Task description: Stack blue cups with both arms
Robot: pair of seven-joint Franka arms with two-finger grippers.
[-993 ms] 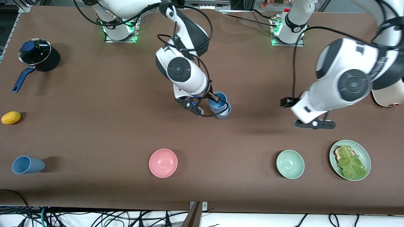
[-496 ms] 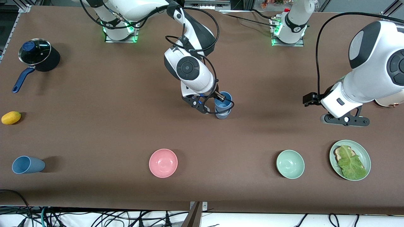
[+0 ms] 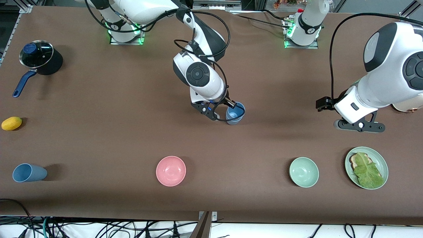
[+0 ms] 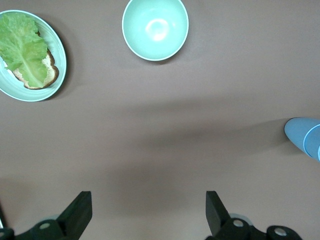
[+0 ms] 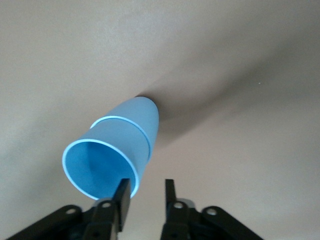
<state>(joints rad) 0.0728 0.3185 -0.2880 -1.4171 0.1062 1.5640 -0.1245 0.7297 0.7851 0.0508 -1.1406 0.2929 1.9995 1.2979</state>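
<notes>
Two blue cups [image 3: 235,115] stand nested on the table's middle, the brighter one [image 5: 100,170] inside the duller one [image 5: 137,117]. My right gripper [image 3: 230,106] is just above their rim. Its fingers are apart in the right wrist view [image 5: 146,192]. One finger [image 5: 122,192] is at the inner cup's rim, and the gap between the fingers is empty. My left gripper [image 3: 358,127] hangs open and empty over bare table toward the left arm's end [image 4: 147,215]. The nested cups also show at the edge of the left wrist view [image 4: 305,137].
A third blue cup [image 3: 28,172] stands upright near the front at the right arm's end. A pink bowl [image 3: 171,171], a mint bowl [image 3: 303,172] and a plate [image 3: 380,158] with bread and lettuce line the front. A lidded pot [image 3: 40,58] and a lemon [image 3: 11,123] are nearby.
My right gripper lowered the brighter cup fully into the duller cup and its fingers began to open. My left arm swung toward its own end of the table, then held still.
</notes>
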